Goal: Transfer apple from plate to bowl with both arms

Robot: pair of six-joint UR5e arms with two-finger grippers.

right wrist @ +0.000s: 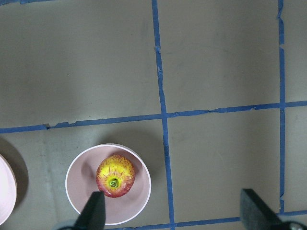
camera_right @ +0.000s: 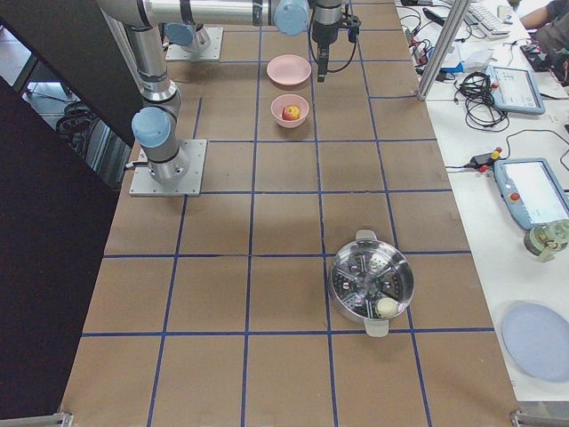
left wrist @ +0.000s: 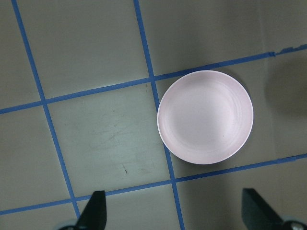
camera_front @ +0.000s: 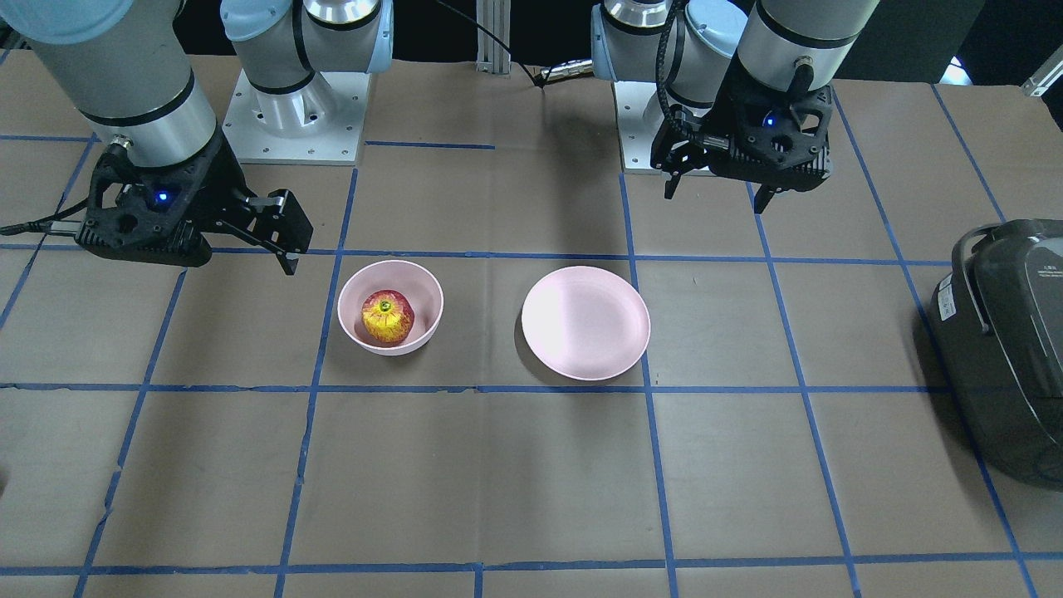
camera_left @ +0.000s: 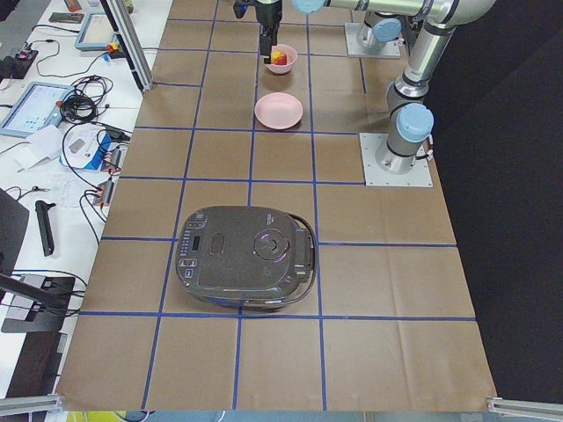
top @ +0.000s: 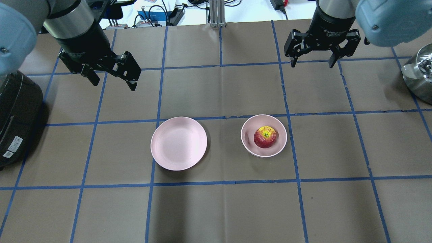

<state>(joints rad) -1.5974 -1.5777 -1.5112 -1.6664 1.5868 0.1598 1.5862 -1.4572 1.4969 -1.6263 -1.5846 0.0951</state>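
Observation:
The apple [top: 265, 136] lies in the pink bowl [top: 248, 126], stem dimple up; it also shows in the front view [camera_front: 387, 317] and the right wrist view [right wrist: 115, 176]. The flat pink plate [top: 179, 143] is beside the bowl, toward the robot's left, and holds nothing; it shows in the left wrist view [left wrist: 205, 117]. My left gripper [top: 111, 79] is open and empty, high above the table beyond the plate. My right gripper [top: 313, 64] is open and empty, high above the table beyond the bowl. Neither gripper touches anything.
A black rice cooker [top: 17, 114] sits at the table's left end. A steel steamer pot [top: 418, 74] stands at the right end. Blue tape lines grid the brown table cover. The arm bases [camera_front: 291, 108] stand at the robot's edge.

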